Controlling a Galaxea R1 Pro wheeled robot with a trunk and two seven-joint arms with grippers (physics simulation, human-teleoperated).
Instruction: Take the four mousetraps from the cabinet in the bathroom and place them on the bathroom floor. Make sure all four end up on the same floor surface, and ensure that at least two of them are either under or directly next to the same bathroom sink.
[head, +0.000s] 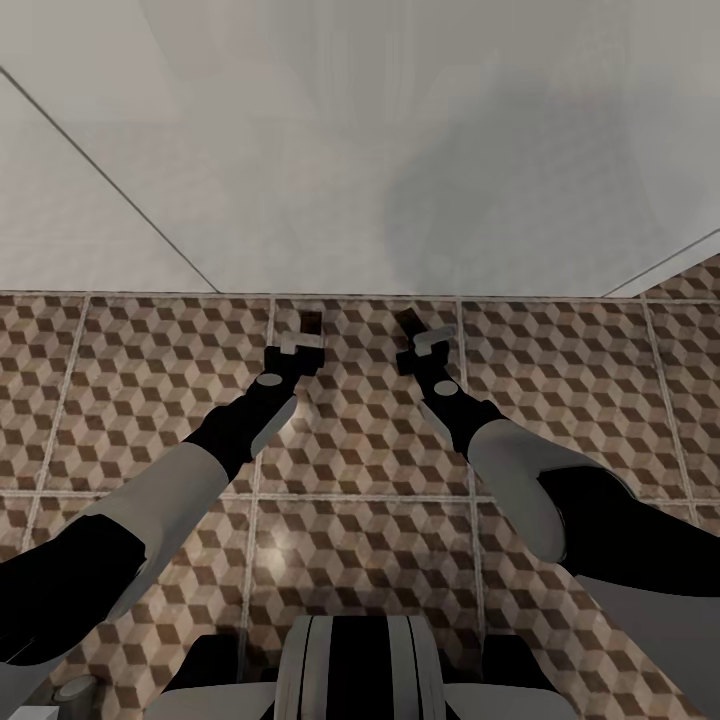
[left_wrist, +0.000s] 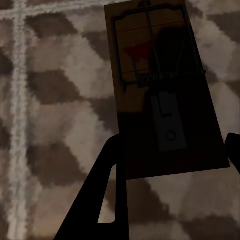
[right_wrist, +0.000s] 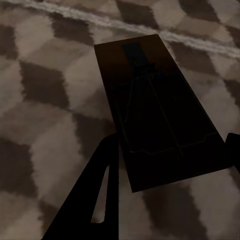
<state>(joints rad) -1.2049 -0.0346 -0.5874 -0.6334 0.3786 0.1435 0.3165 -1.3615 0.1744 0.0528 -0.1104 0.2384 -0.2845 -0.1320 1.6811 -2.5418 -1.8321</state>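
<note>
1. Mousetraps: one mousetrap (left_wrist: 162, 90) is pinched in the left gripper (head: 308, 335), above the bathroom floor (head: 360, 460).
2. A second mousetrap (right_wrist: 157, 107) is clamped by the right gripper (head: 415, 335), near the white wall (head: 330, 150).

The floor (head: 360, 450) is tiled in brown, beige and white cubes with pale grout. A brown mousetrap (left_wrist: 150, 60) is marked red. The wall (head: 300, 130) is pale grey.

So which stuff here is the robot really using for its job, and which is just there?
For the job:
- mousetrap held in the left gripper
- second mousetrap held in the right gripper
- patterned bathroom floor, where the traps must go

Just there:
- pale wall ahead
- the robot's own base
</note>
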